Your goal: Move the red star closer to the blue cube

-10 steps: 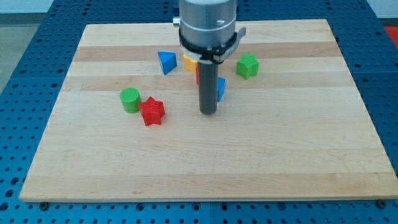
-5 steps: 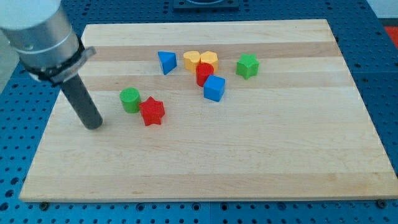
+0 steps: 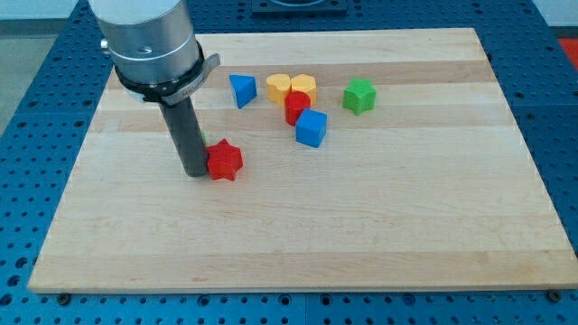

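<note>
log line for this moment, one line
tip: against red star, on its left | blue cube: right of star, apart | green cylinder: hidden behind rod | push: not finished

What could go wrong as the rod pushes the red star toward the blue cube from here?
1. My tip sits against the red star's left side; on an uneven star face, the block may well spin or slip off sideways.
2. The blue cube lies up and right, touching the red cylinder. Overshooting could knock the cube away or disturb the yellow blocks.
3. The rod may hide things behind it.
</note>
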